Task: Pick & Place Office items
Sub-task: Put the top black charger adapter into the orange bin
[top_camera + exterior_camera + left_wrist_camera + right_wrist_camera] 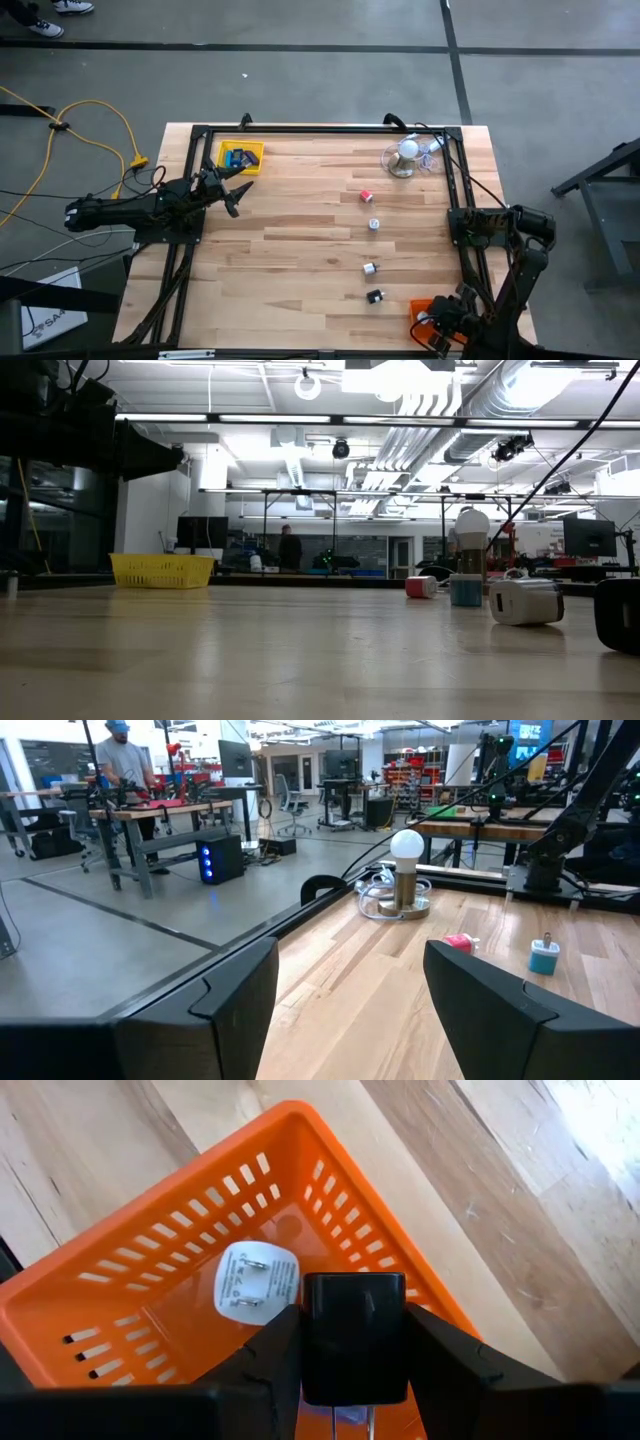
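Note:
My right gripper (pixel 355 1355) is at the table's near right corner, over an orange tray (pixel 150 1295), and is shut on a black block (pixel 355 1320). A white plug piece (pixel 257 1283) lies on the tray's floor. On the bare table a red bit (pixel 366 196), a silver-white bit (pixel 373 224), a white bit (pixel 369 268) and a black bit (pixel 375 296) lie in a row. My left gripper (pixel 232 192) waits open and level at the far left, beside a yellow tray (pixel 241 157) with blue pieces in it. My right gripper pinches the black block by two opposite sides (pixel 310 1342) between its two fingers (pixel 450 1365). The fingers come steeply from above. The block is over the orange tray's inside, close to the white plug piece; whether it touches the tray's floor I cannot tell.
A white ball-shaped lamp (pixel 405 155) with a clear wiry tangle stands at the far right. A black frame (pixel 320 129) runs along the table's far, left and right sides. Bare wood lies in the middle and at the near left.

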